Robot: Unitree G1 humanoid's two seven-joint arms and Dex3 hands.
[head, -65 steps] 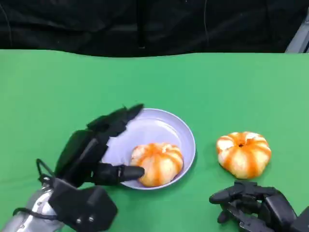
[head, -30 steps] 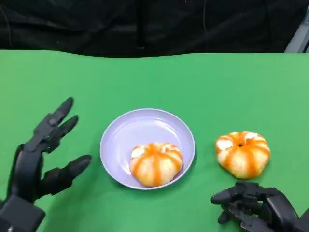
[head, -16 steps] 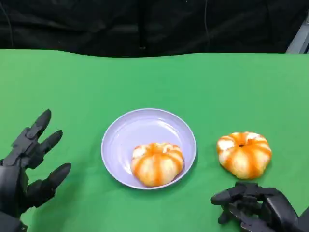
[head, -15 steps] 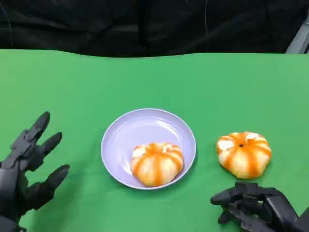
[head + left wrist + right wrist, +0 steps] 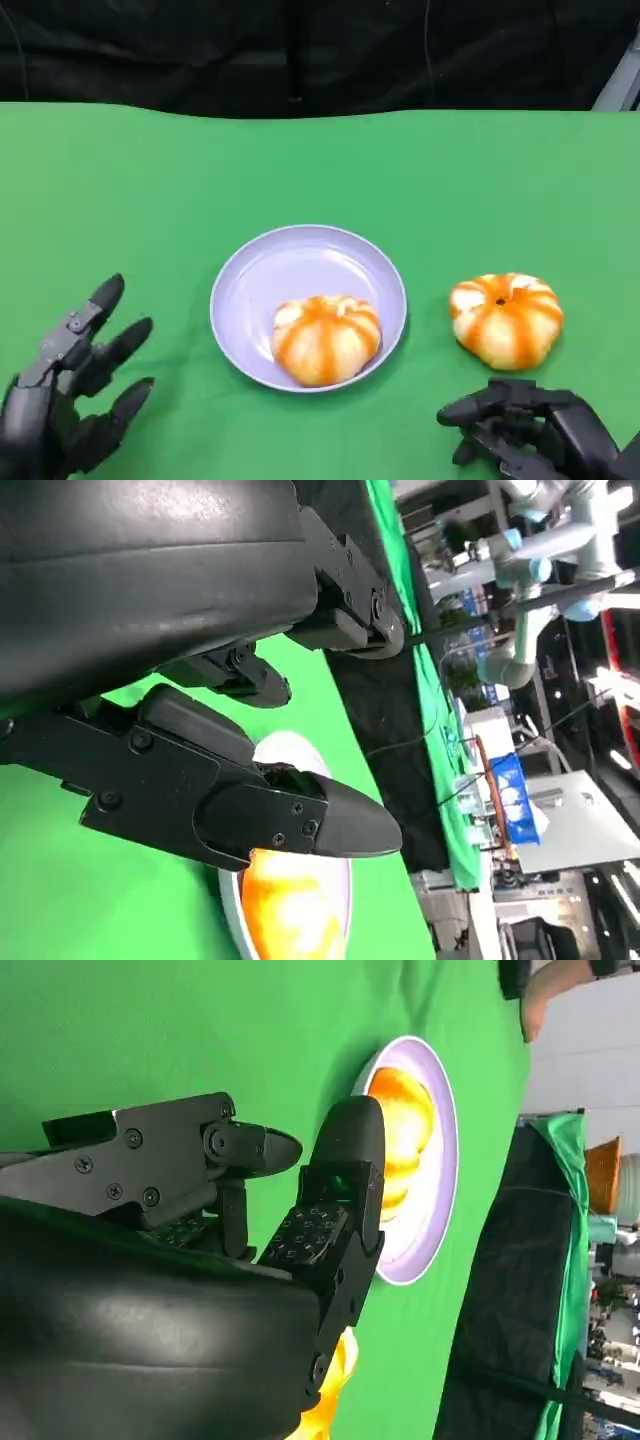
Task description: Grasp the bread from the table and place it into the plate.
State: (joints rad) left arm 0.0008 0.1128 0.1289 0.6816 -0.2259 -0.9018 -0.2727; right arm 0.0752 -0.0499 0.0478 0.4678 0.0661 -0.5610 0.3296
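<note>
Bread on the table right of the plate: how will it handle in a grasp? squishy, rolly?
The bread looks puffy and domed with soft lobes, so it probably dents under a firm squeeze. It sits broad and low on the green table, so it likely slides rather than rolls if nudged. Its glazed top may be a little slick, and it is probably light for its size.
</note>
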